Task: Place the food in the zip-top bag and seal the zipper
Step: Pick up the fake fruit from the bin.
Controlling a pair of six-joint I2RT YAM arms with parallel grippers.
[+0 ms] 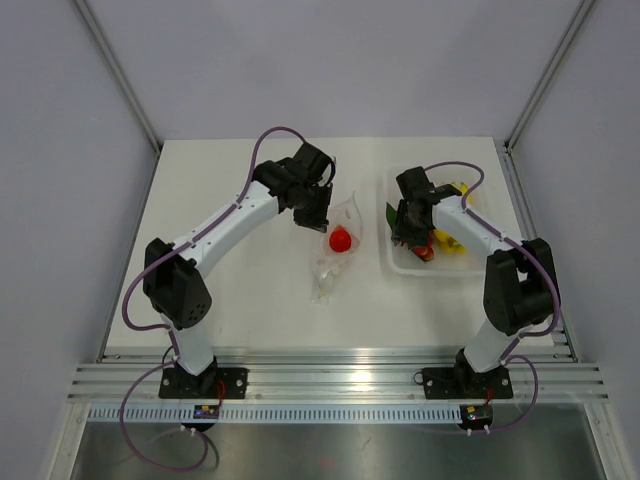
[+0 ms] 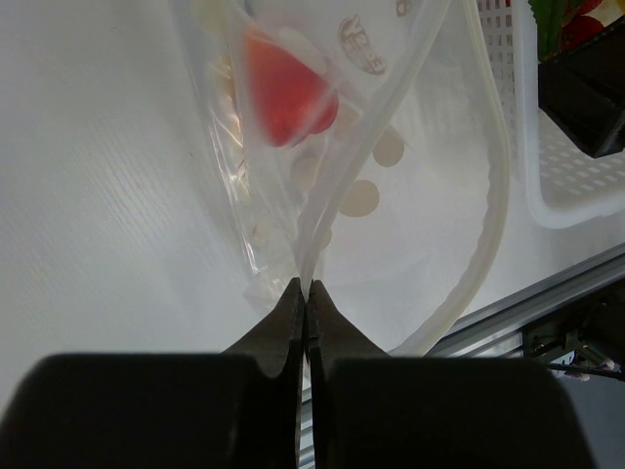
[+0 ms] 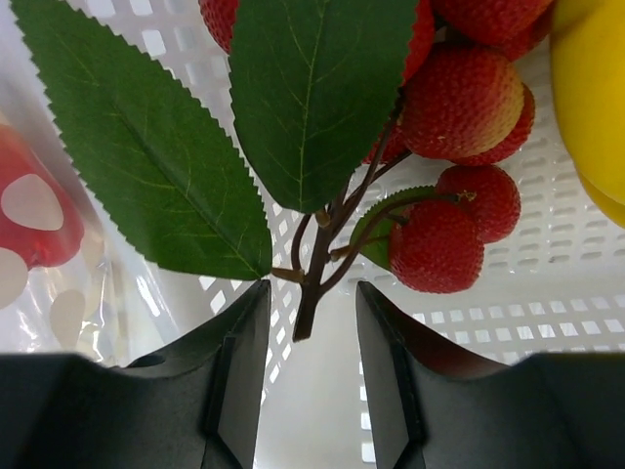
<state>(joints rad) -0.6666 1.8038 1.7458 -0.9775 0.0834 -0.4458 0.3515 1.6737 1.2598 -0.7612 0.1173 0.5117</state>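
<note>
Where left fingers [image 2: 278, 332] pinch it, zip-top bag [image 2: 420, 225] gapes (red fruit [image 2: 288, 93] inside).

I see the zip-top bag [image 1: 328, 268], clear with pale dots, lying crumpled, its mouth end raised toward 12 o'clock. Its zipper [image 2: 502, 186] gapes open in a wide loop, and a red piece [image 1: 340, 240] sits inside. At its 3 o'clock lie the yellow bananas [image 1: 450, 242] and the red lychee cluster [image 1: 424, 251], whose green leaves point toward 11 o'clock.
</note>
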